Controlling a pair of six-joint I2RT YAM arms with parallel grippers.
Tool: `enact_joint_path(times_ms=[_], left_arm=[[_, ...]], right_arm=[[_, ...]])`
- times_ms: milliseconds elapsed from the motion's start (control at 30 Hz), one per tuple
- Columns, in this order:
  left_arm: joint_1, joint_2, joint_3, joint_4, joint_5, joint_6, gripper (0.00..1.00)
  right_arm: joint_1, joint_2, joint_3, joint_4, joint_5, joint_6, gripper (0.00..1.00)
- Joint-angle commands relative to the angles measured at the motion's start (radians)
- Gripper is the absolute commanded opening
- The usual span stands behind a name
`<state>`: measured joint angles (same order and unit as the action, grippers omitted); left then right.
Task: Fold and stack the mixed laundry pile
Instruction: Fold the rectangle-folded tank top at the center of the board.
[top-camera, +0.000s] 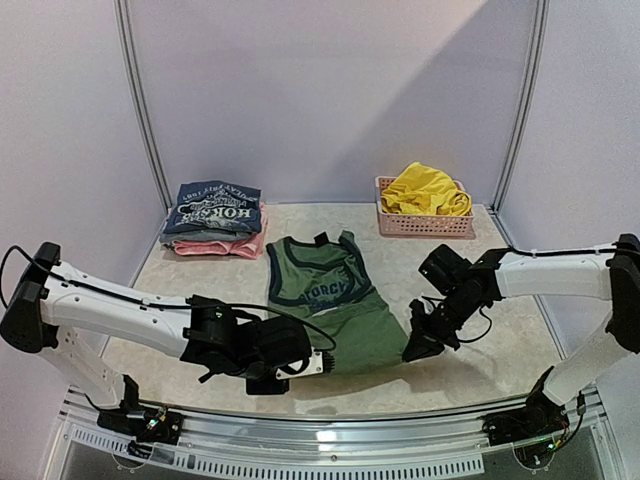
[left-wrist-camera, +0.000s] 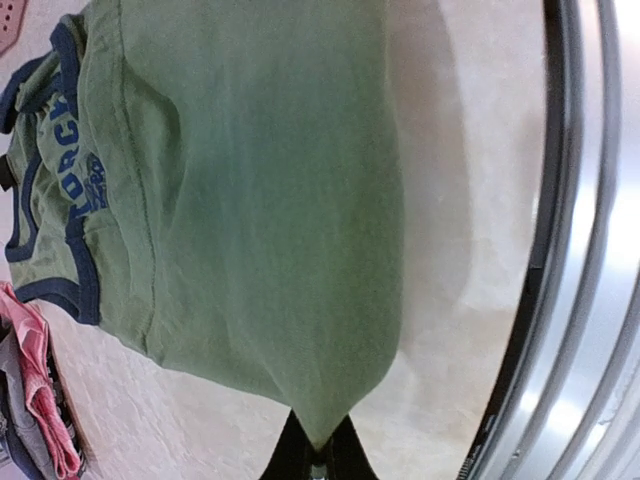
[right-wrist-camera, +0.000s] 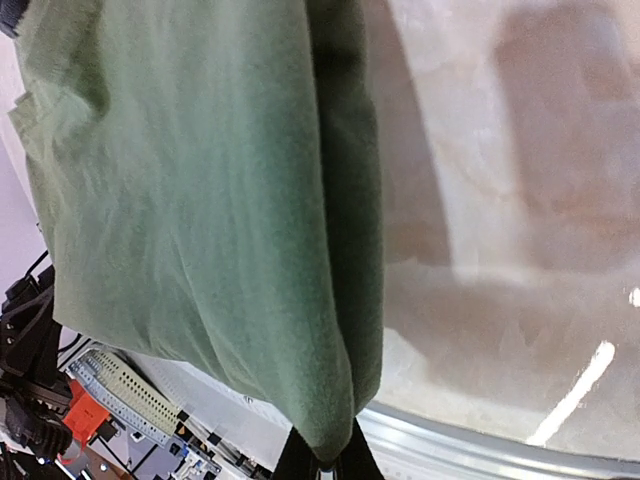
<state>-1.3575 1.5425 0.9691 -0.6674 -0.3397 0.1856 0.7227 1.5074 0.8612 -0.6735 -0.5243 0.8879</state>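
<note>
From above, the olive-green sleeveless shirt (top-camera: 330, 300) lies in the middle of the desk (top-camera: 500, 330). Its long axis runs from the near edge toward the back, with the neck on the far side and the hem on the side of the arms. The left gripper (top-camera: 318, 365) is at the near left corner of the hem and the right gripper (top-camera: 415, 350) is at the near right corner, so each arm has its own corner and neither is clearly closer. The yellow shorts (top-camera: 425, 190) wait in the pink lattice basket (top-camera: 425, 225) at the back right. A stack of folded garments (top-camera: 213, 215) sits at the back left. In the left wrist view, the left gripper (left-wrist-camera: 318, 455) is clenched on a pinched tip of the green cloth, and the shirt (left-wrist-camera: 270, 200) spreads away from it toward the blue lettering. In the right wrist view, the right gripper (right-wrist-camera: 325, 460) is also clenched on a corner of the hem, and the cloth rises in a fold from it. I judge that the coming move is to carry the hem forward, away from the arms and along this long axis toward the neck. Both corners should travel together.
</note>
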Motion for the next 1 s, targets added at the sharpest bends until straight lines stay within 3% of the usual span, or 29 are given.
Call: enact_joint_path(times_ms=[0, 267, 567, 767, 967], left_arm=[[-0.093, -0.037, 0.057, -0.104, -0.046, -0.143, 0.00], [-0.264, -0.010, 0.189, -0.242, -0.097, -0.321, 0.00], [-0.353, 0.006, 0.357, -0.345, -0.100, -0.472, 0.00], [-0.351, -0.034, 0.389, -0.386, -0.114, -0.528, 0.00], [-0.288, -0.139, 0.330, -0.385, -0.110, -0.539, 0.00]], right_arm=[[0.029, -0.084, -0.029, -0.090, -0.021, -0.002, 0.00], [0.073, -0.278, -0.084, -0.154, -0.042, 0.081, 0.00], [0.087, -0.397, 0.065, -0.394, 0.010, 0.096, 0.00], [0.086, -0.341, 0.231, -0.487, 0.026, 0.055, 0.00], [0.079, -0.146, 0.479, -0.580, 0.090, -0.033, 0.00]])
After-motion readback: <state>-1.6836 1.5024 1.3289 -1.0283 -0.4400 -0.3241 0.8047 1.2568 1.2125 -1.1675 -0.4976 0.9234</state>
